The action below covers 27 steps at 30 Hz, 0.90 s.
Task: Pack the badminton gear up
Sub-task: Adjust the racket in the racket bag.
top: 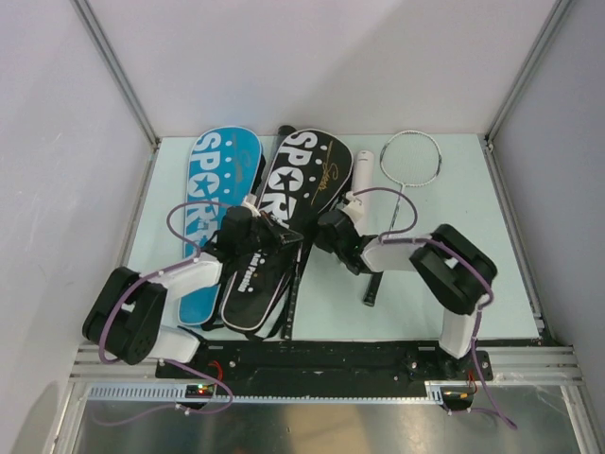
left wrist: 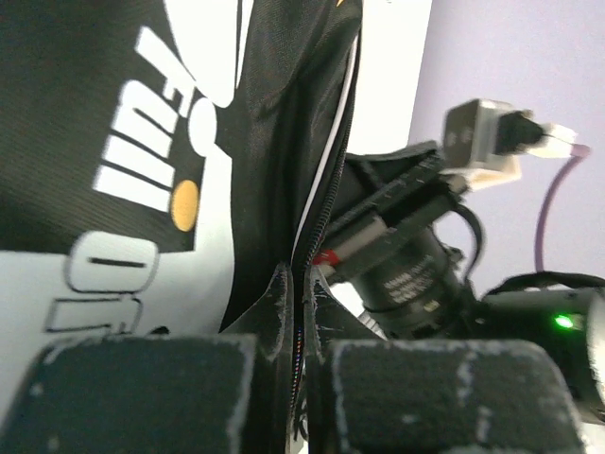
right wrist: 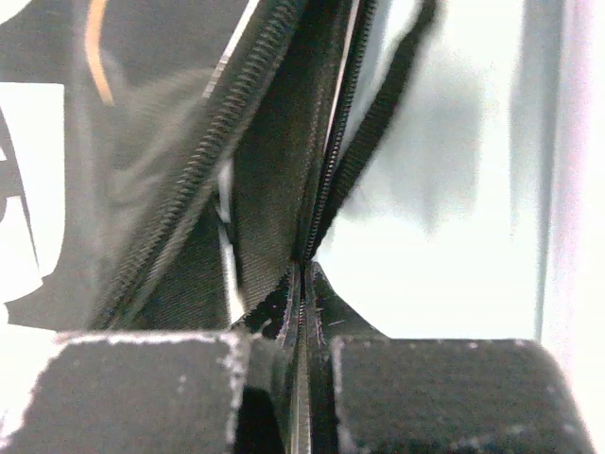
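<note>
Mid-frame, the left gripper [left wrist: 301,355] and right gripper [right wrist: 304,345] are each clamped on the zipper edge of the black cover [top: 304,180]. The blue cover [top: 216,175] lies just left of it.

Left arm [top: 175,276] and right arm [top: 444,270]: white shells, black joints, looping purple cables [top: 170,222]; left gripper [left wrist: 301,378] pads [left wrist: 142,397] black, scuffed.

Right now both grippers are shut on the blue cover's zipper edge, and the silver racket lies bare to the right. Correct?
Not the blue cover: the left gripper and right gripper are shut on the black cover's zipper edge, as each wrist view shows. The blue cover lies to its left. The silver racket does lie bare to the right.
</note>
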Available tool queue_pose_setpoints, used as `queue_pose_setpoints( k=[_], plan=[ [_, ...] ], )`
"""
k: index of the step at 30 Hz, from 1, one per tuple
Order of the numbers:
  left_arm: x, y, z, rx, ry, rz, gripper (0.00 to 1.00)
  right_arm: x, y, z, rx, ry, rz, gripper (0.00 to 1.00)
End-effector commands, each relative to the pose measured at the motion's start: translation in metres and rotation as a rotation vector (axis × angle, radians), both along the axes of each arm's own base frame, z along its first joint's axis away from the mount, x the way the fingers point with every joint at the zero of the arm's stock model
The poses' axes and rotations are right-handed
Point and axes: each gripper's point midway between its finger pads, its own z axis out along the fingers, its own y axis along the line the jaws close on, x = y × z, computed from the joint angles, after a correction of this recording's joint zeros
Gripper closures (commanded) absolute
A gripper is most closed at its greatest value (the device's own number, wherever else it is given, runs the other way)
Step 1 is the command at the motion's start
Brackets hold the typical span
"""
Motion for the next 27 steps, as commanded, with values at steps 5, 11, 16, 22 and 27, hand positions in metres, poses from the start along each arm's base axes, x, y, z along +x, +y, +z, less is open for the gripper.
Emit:
queue_pose_setpoints(
  k=[5, 11, 16, 22, 27],
  plan=[
    [0.014, -0.001, 0.078, -0.082, -0.180, 0.028, 1.00, -0.010, -0.028, 0.120, -0.077, -0.242, 0.073, 1.00],
    [0.011, 0.013, 0.083, -0.002, -0.226, 0.035, 1.00, -0.027, -0.041, 0.191, 0.014, -0.341, 0.089, 1.00],
    [0.000, 0.021, 0.074, 0.040, -0.227, 0.021, 1.00, -0.029, -0.053, 0.217, -0.013, -0.387, 0.067, 1.00],
    [-0.017, 0.024, 0.060, 0.043, -0.207, -0.012, 1.00, -0.026, -0.049, 0.181, -0.107, -0.326, 0.090, 1.00],
    [-0.020, 0.034, 0.058, 0.135, -0.231, -0.024, 1.00, -0.019, -0.057, 0.178, -0.128, -0.327, 0.075, 1.00]
  ],
)
